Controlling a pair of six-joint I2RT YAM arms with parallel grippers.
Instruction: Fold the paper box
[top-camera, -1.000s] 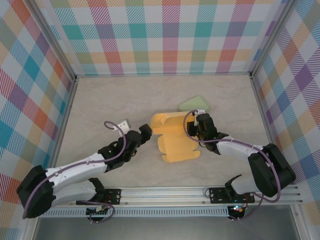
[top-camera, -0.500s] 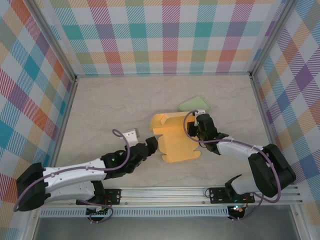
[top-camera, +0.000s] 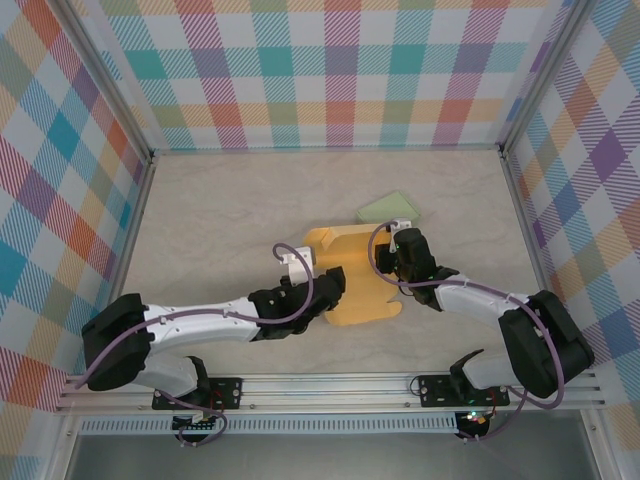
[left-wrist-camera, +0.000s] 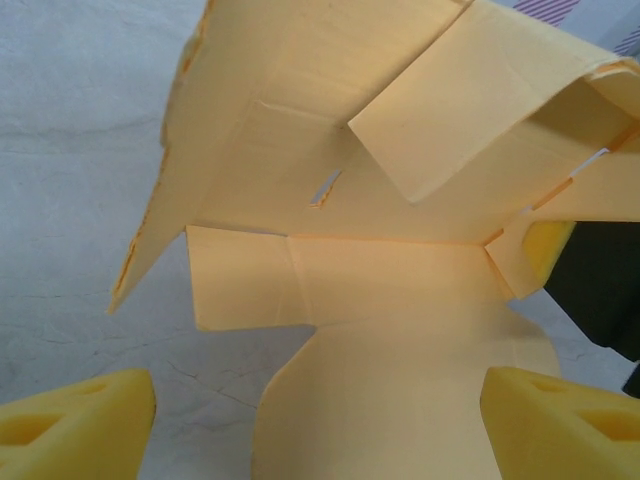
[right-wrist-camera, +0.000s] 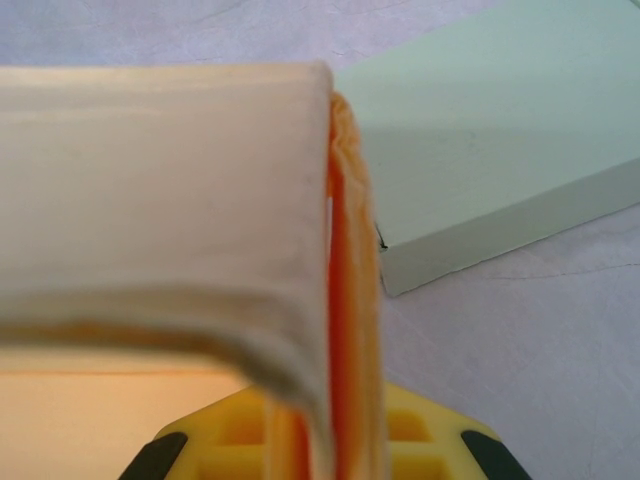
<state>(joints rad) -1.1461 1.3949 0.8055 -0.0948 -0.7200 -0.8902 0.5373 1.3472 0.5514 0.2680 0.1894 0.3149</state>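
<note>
The paper box (top-camera: 365, 290) is a yellow-orange card blank lying partly folded at the table's middle, its far and right walls raised. In the left wrist view the paper box (left-wrist-camera: 400, 300) spreads ahead, a loose flap standing up inside it. My left gripper (top-camera: 330, 285) hovers over the blank's left edge, open, its yellow fingertips (left-wrist-camera: 80, 425) wide apart with the flat panel between them. My right gripper (top-camera: 398, 255) is shut on the box's right wall. The pinched card edge (right-wrist-camera: 345, 300) runs down between the yellow pads (right-wrist-camera: 430, 435).
A pale green flat box (top-camera: 390, 208) lies just behind the right gripper, close to the pinched wall; the green box (right-wrist-camera: 500, 150) fills the right wrist view's upper right. Checked walls enclose the marbled table (top-camera: 220, 210) on three sides.
My left arm has swept right across the table, and its gripper now sits at the box's left edge, its jaws slightly narrower. The right gripper and the box have stayed still.
</note>
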